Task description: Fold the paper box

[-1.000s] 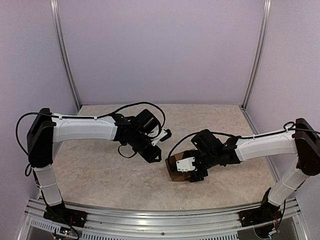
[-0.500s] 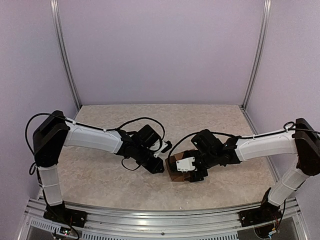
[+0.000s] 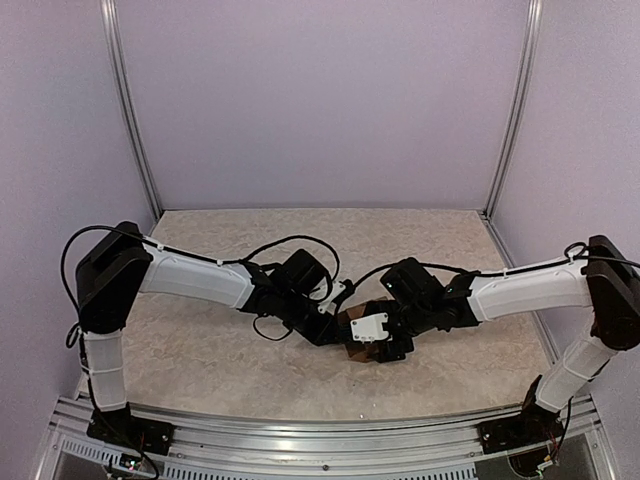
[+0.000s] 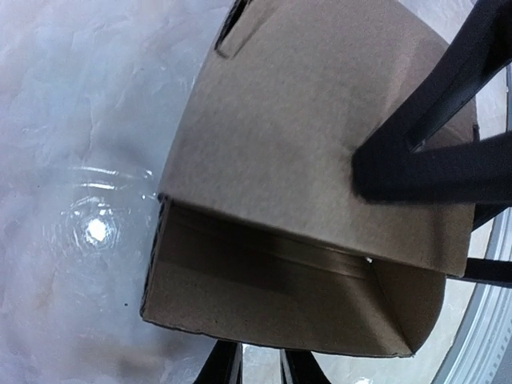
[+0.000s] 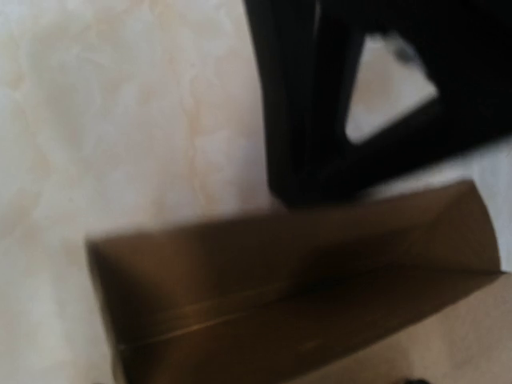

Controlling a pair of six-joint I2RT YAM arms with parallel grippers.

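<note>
Mid-table on beige marbled tabletop (image 3: 200,350): plain brown cardboard box (image 4: 304,120), apparently clamped wide at right end by right gripper (image 3: 385,345). Left gripper (image 4: 260,364) narrowly parted, empty, at open mouth. Push flap in squarely along crease; avoid crushing wall.

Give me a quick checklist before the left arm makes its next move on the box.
1. Open side of the paper box faces the left wrist camera: ok.
2. The left gripper sits at the box's lower edge, jaws nearly together: ok.
3. Left pinch on the cardboard: cannot tell.
4. The right gripper has one finger lying on the box's outer panel: ok; firm hold: cannot tell.
5. Right wrist view sharp enough to guide by: not ok, blurred.
</note>
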